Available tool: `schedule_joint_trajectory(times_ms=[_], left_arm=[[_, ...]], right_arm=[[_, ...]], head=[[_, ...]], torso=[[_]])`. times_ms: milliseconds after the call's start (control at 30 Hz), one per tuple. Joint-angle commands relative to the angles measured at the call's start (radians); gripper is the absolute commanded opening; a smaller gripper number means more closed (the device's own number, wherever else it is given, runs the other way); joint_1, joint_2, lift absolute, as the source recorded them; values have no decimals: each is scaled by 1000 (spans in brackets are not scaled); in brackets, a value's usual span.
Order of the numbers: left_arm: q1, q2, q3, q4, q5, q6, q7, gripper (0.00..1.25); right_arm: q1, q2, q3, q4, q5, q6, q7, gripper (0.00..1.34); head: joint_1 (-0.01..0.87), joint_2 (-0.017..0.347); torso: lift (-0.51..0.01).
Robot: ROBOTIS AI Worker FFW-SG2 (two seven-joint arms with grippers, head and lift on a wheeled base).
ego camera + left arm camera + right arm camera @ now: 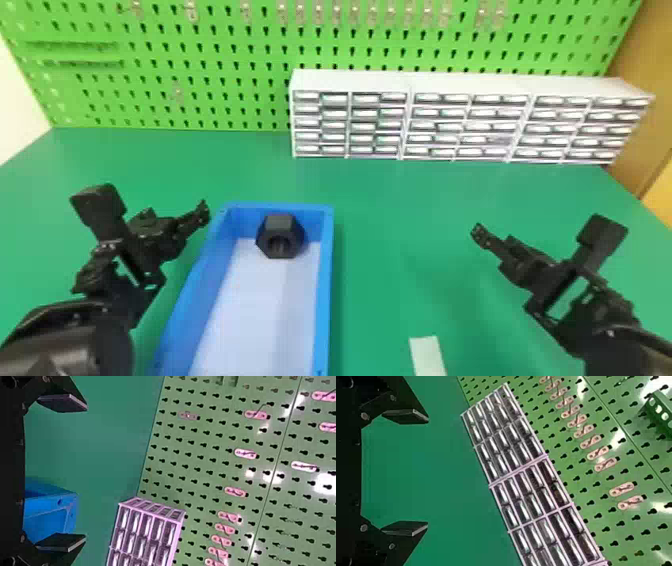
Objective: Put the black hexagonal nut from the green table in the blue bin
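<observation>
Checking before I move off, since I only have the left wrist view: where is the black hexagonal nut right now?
Observer: The nut is inside the blue bin, at its far end; the head view shows it.

Operator: Good. What's on the robot's other side?

Observer: The right claw is off to the right of the bin. In the right wrist view it is open, with nothing between its fingers.

Operator: Anything else lying out there?

Observer: Yes, a pale strip on the green table, right of the bin, near the bottom edge of the head view.
</observation>
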Motion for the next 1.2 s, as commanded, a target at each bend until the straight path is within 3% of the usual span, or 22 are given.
schedule_joint_trajectory(times_ms=[0, 1167], left_arm=[[0, -1, 1, 0, -1, 0, 0, 1121], [-5, -1, 1, 0, 3, 0, 0, 1121]], right_arm=[[0, 2, 0, 0, 1, 0, 0, 999], [-3, 2, 3, 0, 1, 0, 0, 999]], head=[[666, 32], [666, 32]], torso=[[-100], [-100]])
